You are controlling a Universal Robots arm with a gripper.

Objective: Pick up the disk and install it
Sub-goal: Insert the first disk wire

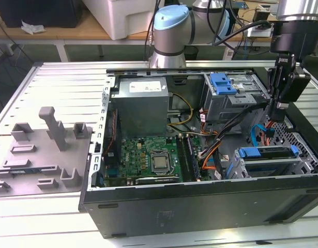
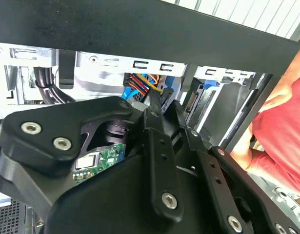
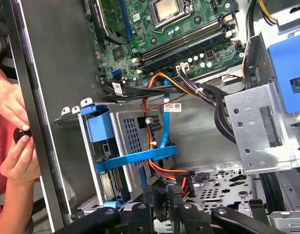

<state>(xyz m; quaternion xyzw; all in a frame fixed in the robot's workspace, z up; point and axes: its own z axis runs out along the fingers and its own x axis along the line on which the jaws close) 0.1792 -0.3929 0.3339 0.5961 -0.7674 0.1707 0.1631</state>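
The disk (image 1: 267, 153) sits in the lower drive cage at the exterior view's right corner of the open computer case (image 1: 200, 206), its blue carrier bracket facing up. In the first wrist view the disk (image 3: 100, 129) stands inside the perforated metal cage, with a blue cable across it. My gripper (image 1: 276, 118) hangs just above that cage, near the case's right wall. In both wrist views the fingers are close together beside a black cable connector (image 3: 162, 201) with orange and red wires. The gripper (image 2: 164, 105) points at the cage's back.
A person's hands (image 3: 13, 126) in a red sleeve (image 2: 281, 131) rest at the case wall beside the cage. Cable bundles (image 3: 208, 95) cross between the motherboard (image 1: 148, 155) and an upper drive bay with a blue tab (image 1: 223, 82). A grey fixture plate (image 1: 40, 150) lies at the exterior view's left.
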